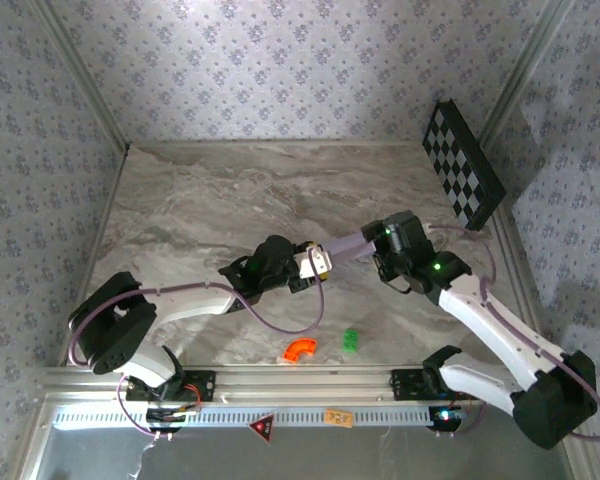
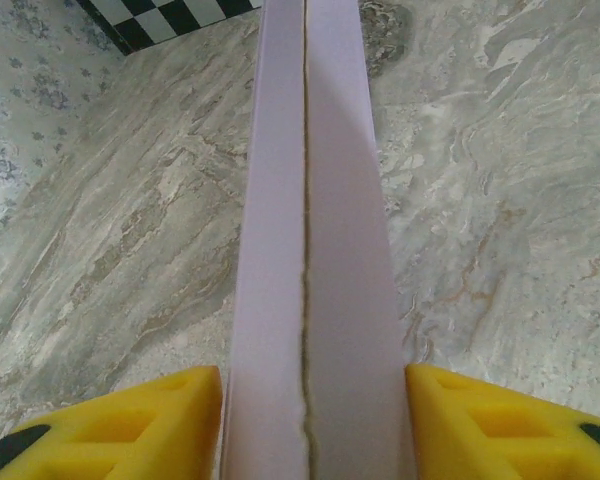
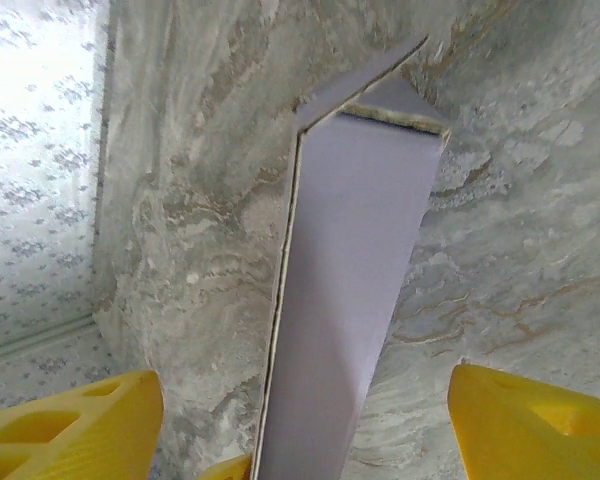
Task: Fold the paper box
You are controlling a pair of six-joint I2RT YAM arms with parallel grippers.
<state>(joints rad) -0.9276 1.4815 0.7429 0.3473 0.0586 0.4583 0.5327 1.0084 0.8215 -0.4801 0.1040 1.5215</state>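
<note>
The paper box (image 1: pixel 345 246) is folded into a long, narrow pale lilac bar, held above the marble table (image 1: pixel 230 200) between the two arms. My left gripper (image 1: pixel 315 262) is shut on one end. In the left wrist view both yellow fingers (image 2: pixel 160 420) press the sides of the box (image 2: pixel 310 250), whose centre seam runs away from the camera. My right gripper (image 1: pixel 378 243) is at the other end. In the right wrist view its fingers (image 3: pixel 520 420) stand wide apart, with table showing on both sides of the box (image 3: pixel 350 280). The far end shows an open flap.
A black-and-white checkered board (image 1: pixel 463 163) leans at the back right corner. A small orange piece (image 1: pixel 299 349) and a green piece (image 1: pixel 350 340) lie near the front edge, just behind the aluminium rail (image 1: pixel 280 378). Wallpapered walls enclose the table on three sides.
</note>
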